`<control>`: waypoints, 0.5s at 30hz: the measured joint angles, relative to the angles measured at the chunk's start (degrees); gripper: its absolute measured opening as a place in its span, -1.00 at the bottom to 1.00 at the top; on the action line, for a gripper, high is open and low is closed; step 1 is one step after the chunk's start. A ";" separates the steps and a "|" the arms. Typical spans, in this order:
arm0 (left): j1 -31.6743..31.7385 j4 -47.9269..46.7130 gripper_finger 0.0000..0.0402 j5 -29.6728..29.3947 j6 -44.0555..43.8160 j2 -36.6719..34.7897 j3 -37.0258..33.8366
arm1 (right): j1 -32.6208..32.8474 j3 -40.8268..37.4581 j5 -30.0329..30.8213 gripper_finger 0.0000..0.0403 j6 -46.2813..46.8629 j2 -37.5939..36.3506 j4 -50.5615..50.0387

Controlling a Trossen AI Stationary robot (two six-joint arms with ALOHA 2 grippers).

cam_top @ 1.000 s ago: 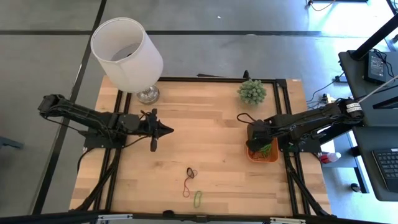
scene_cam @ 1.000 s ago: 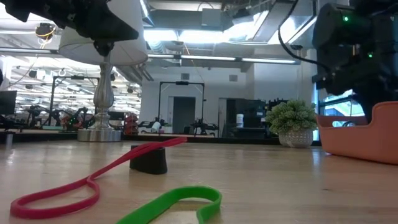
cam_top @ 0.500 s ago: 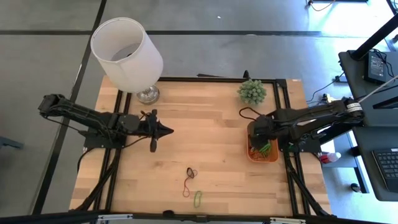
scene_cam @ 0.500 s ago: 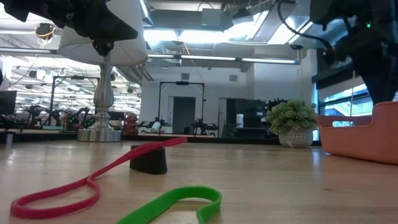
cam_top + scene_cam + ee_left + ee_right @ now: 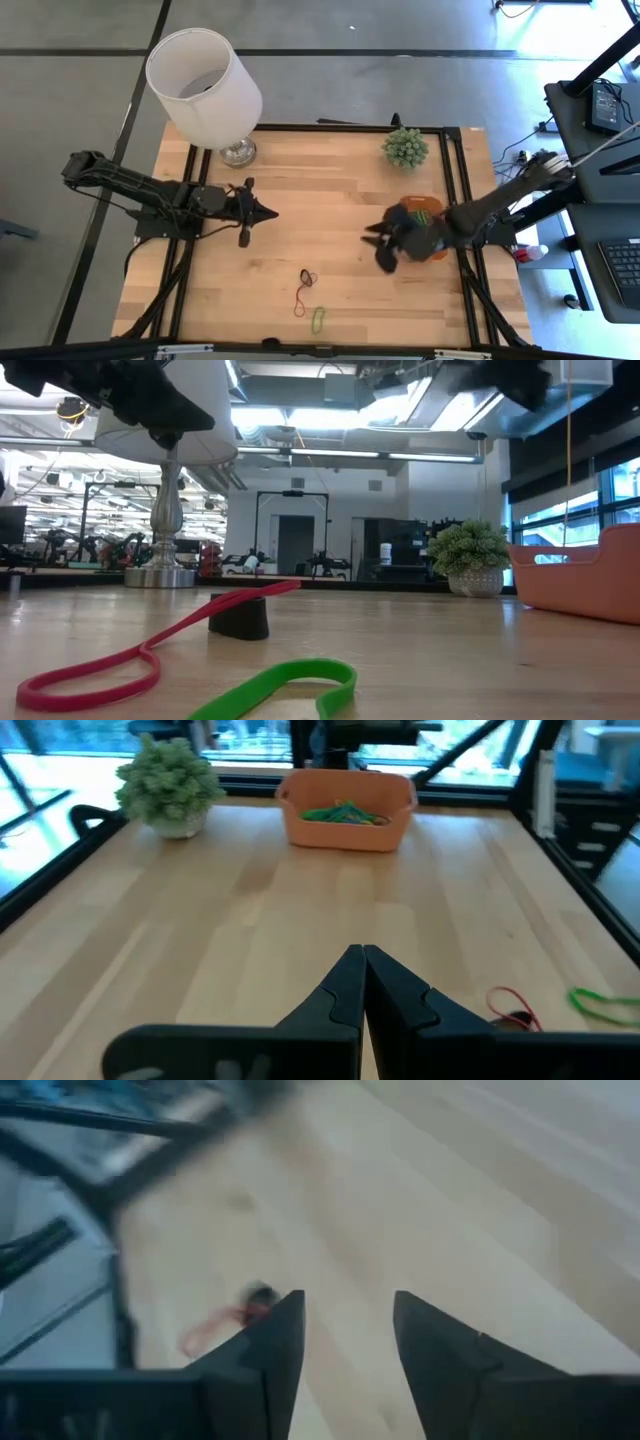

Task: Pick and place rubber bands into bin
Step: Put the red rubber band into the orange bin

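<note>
Three rubber bands are on the wood near the table's near edge: a dark one (image 5: 308, 277) (image 5: 240, 618), a red one (image 5: 299, 300) (image 5: 95, 672) and a green one (image 5: 318, 320) (image 5: 285, 685). The orange bin (image 5: 406, 207) (image 5: 345, 830) stands at the table's right side and holds green and other bands (image 5: 345, 815). My right gripper (image 5: 378, 248) (image 5: 345, 1320) is open and hangs over the wood just left of the bin, its arm crossing over the bin. My left gripper (image 5: 262, 211) (image 5: 362, 960) is shut, above the table's left half.
A white lampshade (image 5: 203, 85) on a metal foot (image 5: 160, 572) stands at the far left corner. A small potted plant (image 5: 405, 147) (image 5: 468, 560) sits at the far right, behind the bin. Bare wood (image 5: 330, 190) lies between the two grippers.
My right gripper has risen out of the bin and swung toward the table's left and near edge, over the open wood toward the loose bands; it has risen to the low view's top edge. The bands on the table and my left arm have kept still.
</note>
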 joint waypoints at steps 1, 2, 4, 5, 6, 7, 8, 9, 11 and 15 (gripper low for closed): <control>0.00 -0.06 -0.99 1.00 0.49 0.00 0.00 | 0.58 0.01 0.40 -0.24 -4.02 1.91 4.56; -0.02 -0.05 -0.99 1.75 1.02 0.00 0.00 | 0.91 0.01 0.45 -0.25 -8.02 4.09 8.69; -0.02 -0.20 -0.99 3.01 1.68 -0.02 0.00 | 1.02 0.01 0.51 -0.26 -14.36 8.88 16.98; -0.02 -0.20 -0.99 3.58 1.80 -0.02 0.00 | 0.86 0.40 0.54 -0.26 -15.72 11.41 19.65; -0.02 -0.19 -0.99 3.90 1.81 -0.02 0.00 | 0.47 1.31 0.42 -0.26 -16.17 14.11 20.96; -0.02 -0.19 -0.99 4.13 1.81 -0.02 0.00 | -0.09 2.76 -0.30 -0.26 -15.82 16.86 21.08; -0.02 -0.20 -0.99 4.22 1.83 -0.02 0.00 | -0.72 4.55 -1.50 -0.26 -14.64 19.54 20.40; -0.02 -0.19 -0.99 4.27 1.81 -0.02 0.00 | -1.31 6.67 -2.96 -0.26 -13.63 22.21 18.79; 0.00 -0.21 -0.99 4.27 1.81 -0.02 0.00 | -2.47 11.29 -5.95 -0.26 -11.52 27.57 14.41; -0.02 -0.47 -0.99 4.27 1.81 -0.02 0.00 | -4.29 20.75 -12.79 -0.26 -5.54 36.88 3.79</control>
